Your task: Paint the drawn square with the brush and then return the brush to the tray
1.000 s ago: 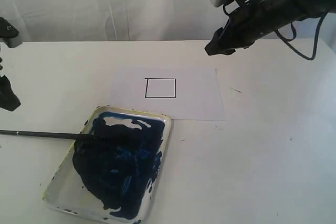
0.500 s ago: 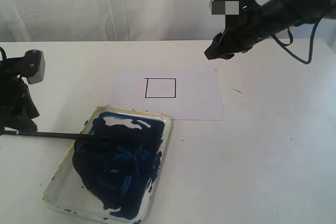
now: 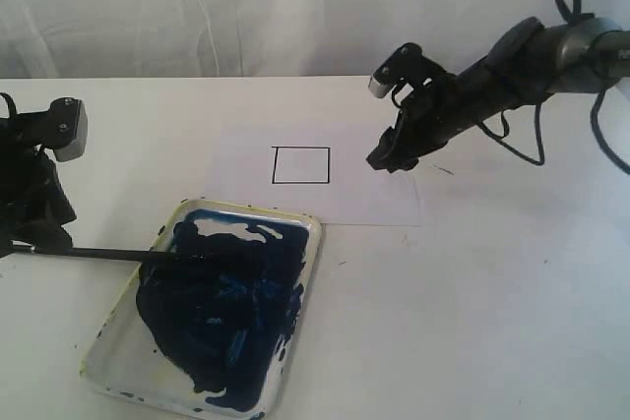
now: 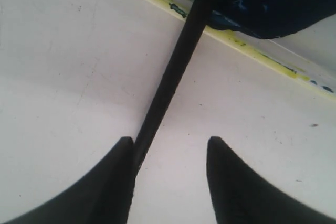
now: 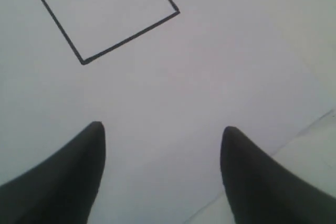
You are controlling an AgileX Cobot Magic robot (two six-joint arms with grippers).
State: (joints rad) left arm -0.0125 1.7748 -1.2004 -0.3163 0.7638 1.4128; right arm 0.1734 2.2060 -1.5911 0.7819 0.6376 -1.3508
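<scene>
1. The worktop [image 3: 512,322] is plain white and fills most of the exterior view. It carries everything, and we read no writing on it.
2. The paper sheet [image 3: 379,189] lies flat in the middle of the frame, its lower edge just beside the tray [image 3: 118,356]. We judge it sits that close so a loaded brush [image 3: 98,254] has a short trip.
3. The tray sits at the lower left, turned on a diagonal, with dark blue paint over most of its floor. We can make out no brand or label on its yellowish rim.
4. The right hand [image 3: 386,159] hangs low over the right part of the sheet, fingers spread and holding nothing. We judge it is there to steady the paper.
5. The left hand [image 3: 34,228] is down at the left edge of the frame, fingers spread. The brush handle runs between them, against one finger, and is not yet pinched. We take this for the pickup.
6. The brush lies with its tip in the paint and its handle out over the tray's left rim, which leaves the handle free to grasp.
7. The drawn square [image 3: 300,165], left of centre on the sheet, is white inside, so painting has not begun.
</scene>
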